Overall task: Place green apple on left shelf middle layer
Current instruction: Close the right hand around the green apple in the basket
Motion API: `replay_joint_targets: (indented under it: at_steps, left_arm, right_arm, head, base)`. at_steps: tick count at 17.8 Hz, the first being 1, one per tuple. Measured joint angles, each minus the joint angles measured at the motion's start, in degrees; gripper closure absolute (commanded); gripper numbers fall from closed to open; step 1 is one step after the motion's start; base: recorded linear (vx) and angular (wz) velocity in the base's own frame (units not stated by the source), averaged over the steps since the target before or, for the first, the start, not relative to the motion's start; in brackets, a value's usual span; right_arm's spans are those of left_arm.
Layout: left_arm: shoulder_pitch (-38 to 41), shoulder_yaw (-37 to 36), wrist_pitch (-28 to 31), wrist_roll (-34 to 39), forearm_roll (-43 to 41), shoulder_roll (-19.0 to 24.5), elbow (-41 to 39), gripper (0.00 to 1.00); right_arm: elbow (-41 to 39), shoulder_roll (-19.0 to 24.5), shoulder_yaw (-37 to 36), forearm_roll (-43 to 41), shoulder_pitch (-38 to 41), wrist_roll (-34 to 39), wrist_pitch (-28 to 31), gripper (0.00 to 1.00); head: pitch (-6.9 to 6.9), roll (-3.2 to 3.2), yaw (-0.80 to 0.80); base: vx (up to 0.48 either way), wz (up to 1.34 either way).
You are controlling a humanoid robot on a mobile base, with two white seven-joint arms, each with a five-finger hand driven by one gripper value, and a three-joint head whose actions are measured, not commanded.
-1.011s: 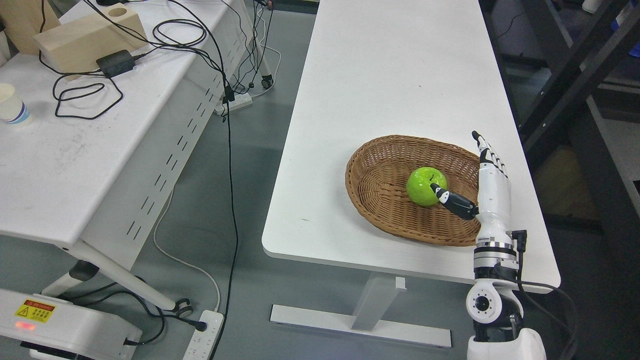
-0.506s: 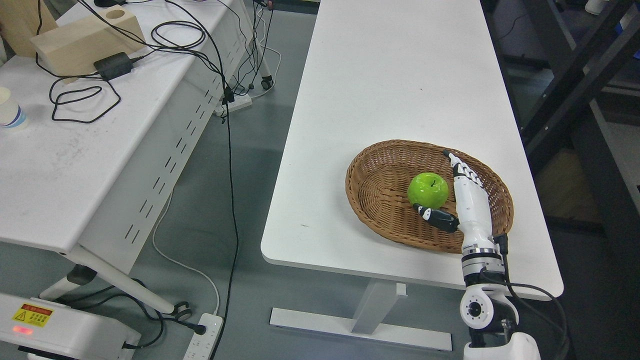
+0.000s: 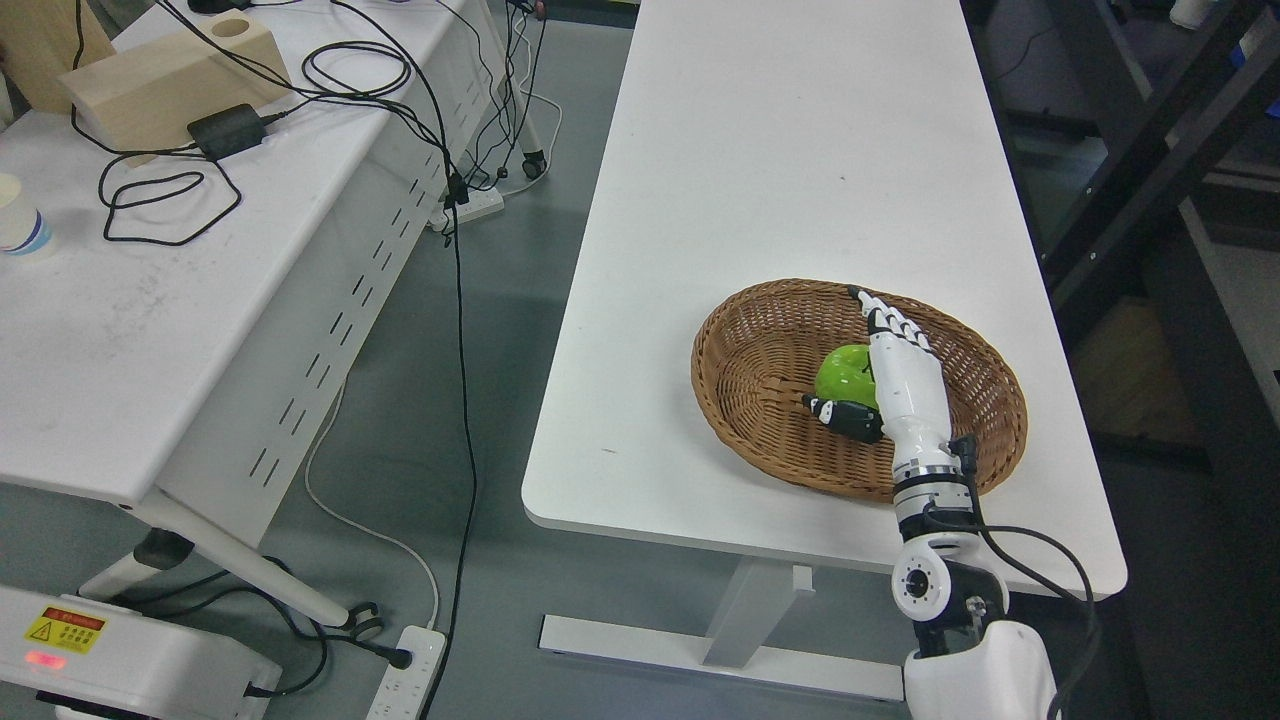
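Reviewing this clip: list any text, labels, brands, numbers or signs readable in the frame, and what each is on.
Nothing can be read outright.
Yellow warning label on the white machine base at lower left: a triangle hazard symbol with lines of print, too small to read.
Paper cup on the left table: blue band only, no legible print.
Green apple, wicker basket, right hand: no markings visible.

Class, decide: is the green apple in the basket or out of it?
In: the green apple sits inside the wicker basket, partly hidden by the right hand.
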Motion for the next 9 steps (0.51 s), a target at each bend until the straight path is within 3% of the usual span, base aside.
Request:
replay_joint_targets:
  at_steps: [4,9]
  left_arm:
    - [0.0,0.0,-0.1,0.0,0.0,0.0,0.0,0.0]
    - [0.0,0.0,-0.2,0.0,0.0,0.0,0.0,0.0]
  right_arm:
    - [3.2,0.0,1.0,0.9,-1.8,0.0,0.1,0.02]
    - [5.7,-0.4,1.6,1.5,-2.7,0.1,0.5,0.13]
  head:
    - [0.0,0.0,0.0]
    - [0.0,0.0,0.0]
  base:
    - [0.011,0.0]
    - [0.022,0.0]
